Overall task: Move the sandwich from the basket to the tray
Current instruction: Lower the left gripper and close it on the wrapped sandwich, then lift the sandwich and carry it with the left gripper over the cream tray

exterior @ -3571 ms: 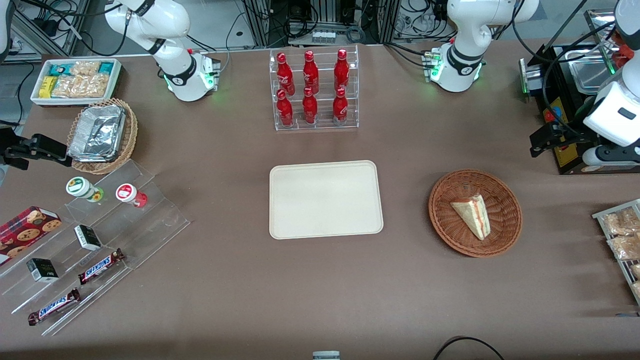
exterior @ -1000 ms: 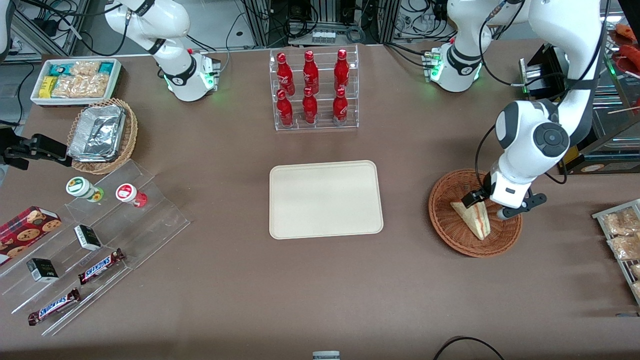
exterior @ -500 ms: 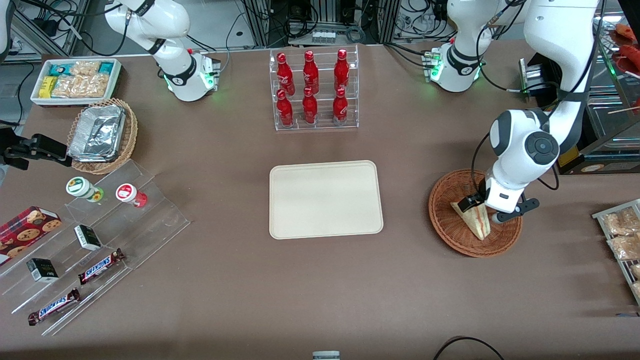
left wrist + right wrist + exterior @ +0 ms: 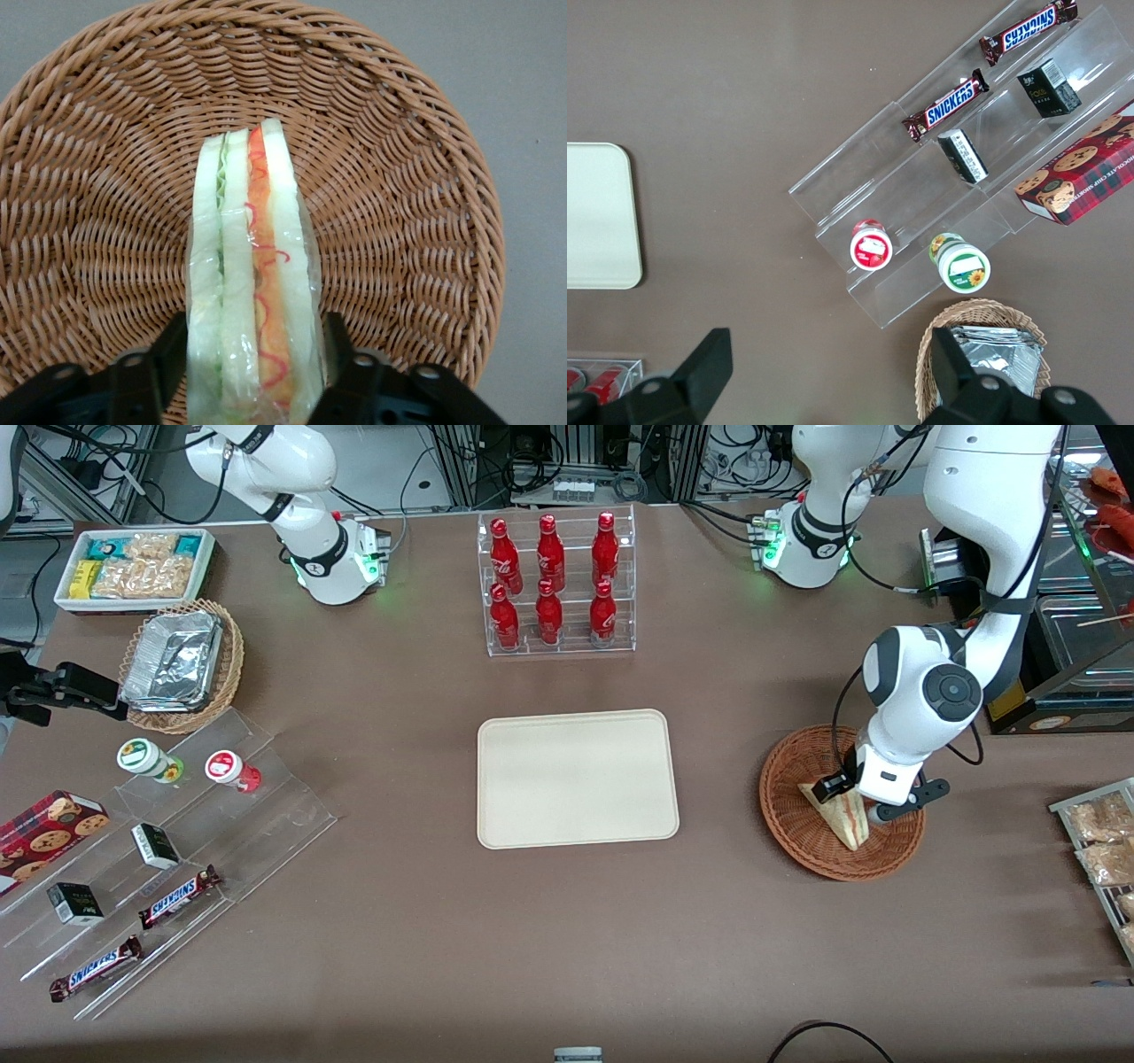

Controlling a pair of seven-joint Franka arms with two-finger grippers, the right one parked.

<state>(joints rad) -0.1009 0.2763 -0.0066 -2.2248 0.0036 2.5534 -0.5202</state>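
Note:
The sandwich [image 4: 844,825] lies in the reddish-brown wicker basket [image 4: 795,834] toward the working arm's end of the table. My left gripper [image 4: 858,800] is down in the basket, open, with one finger on each side of the sandwich's wide end. In the left wrist view the wrapped sandwich [image 4: 252,257] stands on edge, with its red and green filling showing between the black fingers [image 4: 173,341]. The basket weave [image 4: 407,221] surrounds it. The gripper [image 4: 253,338] has its fingers close against the wrap. The cream tray [image 4: 576,779] lies flat at the table's middle and also shows in the right wrist view [image 4: 598,217].
A clear rack of red bottles [image 4: 554,584] stands farther from the camera than the tray. A rack of bagged snacks [image 4: 1103,841] sits at the working arm's table edge. A tan basket of foil containers [image 4: 182,664], a white snack bin [image 4: 133,567] and an acrylic shelf [image 4: 168,841] lie toward the parked arm's end.
My left arm has swung in from the table's edge and come down over the basket. Over the last second the gripper has sunk lower around the sandwich. The sandwich has not moved.

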